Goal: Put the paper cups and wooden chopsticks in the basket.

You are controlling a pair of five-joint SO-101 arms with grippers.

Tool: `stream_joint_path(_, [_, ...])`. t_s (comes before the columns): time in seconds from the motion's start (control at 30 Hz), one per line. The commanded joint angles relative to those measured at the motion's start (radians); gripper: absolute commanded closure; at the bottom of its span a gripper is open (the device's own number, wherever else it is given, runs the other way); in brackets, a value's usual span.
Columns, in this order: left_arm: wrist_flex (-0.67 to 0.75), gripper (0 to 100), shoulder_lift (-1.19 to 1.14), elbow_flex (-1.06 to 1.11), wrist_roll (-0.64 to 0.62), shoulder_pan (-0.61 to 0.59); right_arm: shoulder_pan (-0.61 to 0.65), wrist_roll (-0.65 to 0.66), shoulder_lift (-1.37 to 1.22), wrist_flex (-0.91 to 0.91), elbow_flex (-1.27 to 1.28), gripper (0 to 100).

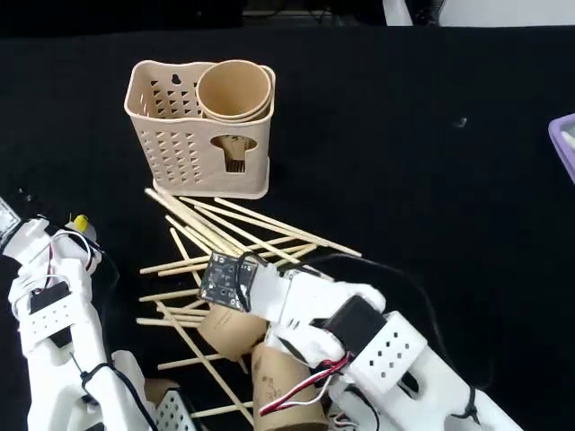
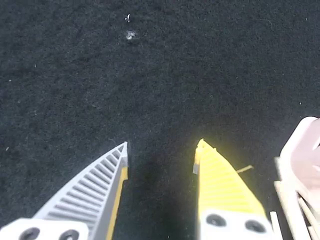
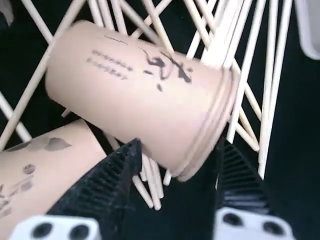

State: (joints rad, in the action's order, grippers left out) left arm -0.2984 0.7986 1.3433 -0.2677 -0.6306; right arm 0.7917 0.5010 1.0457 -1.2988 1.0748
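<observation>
The basket [image 1: 171, 148] is standing upright toward the far side of the black table [image 1: 431, 180]. A stack of paper cups [image 1: 234, 90] is being held in one of its compartments, mouths up, the rims rising just above the basket's wall.

In front of the basket, wooden chopsticks [image 1: 225, 233] are lying scattered and crossed over one another. A cup [image 3: 140, 95] is being supported on its side on top of them, and a second cup [image 3: 40, 165] is lying just beside it, also on its side.

The right gripper [image 3: 177, 150] is being held low over the first cup. Its jaws are spread wide, with the cup's rim end between the tips, and no squeeze is being seen.

The left gripper [image 2: 162, 147] is being held over bare cloth, its jaws parted with nothing between them.

A purple container [image 1: 564, 139] is being cut off at the table's edge, so its contents cannot be told.
</observation>
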Motion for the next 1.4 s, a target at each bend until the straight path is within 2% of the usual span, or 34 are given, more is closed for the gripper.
stream_joint_path(0.0, [0.012, 78, 0.011, -0.004, -0.002, 0.013, -0.043, -0.012, 0.024, 0.074, 0.004, 75.7])
stream_joint_path(0.23, [0.012, 78, 0.011, -0.004, -0.002, 0.013, -0.057, -0.006, 0.025, 0.049, 0.001, 77.3])
stream_joint_path(0.4, [0.012, 78, 0.011, -0.004, -0.002, 0.013, -0.06, -0.006, 0.025, 0.044, -0.025, 98.5])
stream_joint_path(0.67, [0.012, 78, 0.011, -0.004, -0.002, 0.013, -0.063, -0.012, 0.025, -0.046, -0.203, 98.8])
stream_joint_path(0.8, [0.012, 78, 0.012, -0.004, -0.002, 0.013, -0.063, -0.077, 0.025, -0.051, -0.262, 98.8])
stream_joint_path(0.97, [0.012, 78, 0.014, -0.004, -0.002, 0.013, -0.066, -0.08, 0.025, -0.078, -0.295, 98.8])
stream_joint_path(1.13, [0.012, 78, 0.015, -0.004, -0.002, 0.013, -0.152, -0.043, 0.018, -0.081, -0.266, 98.8])
stream_joint_path(1.37, [0.012, 78, 0.015, -0.004, -0.002, 0.013, -0.155, -0.032, 0.025, 0.074, -0.085, 98.7])
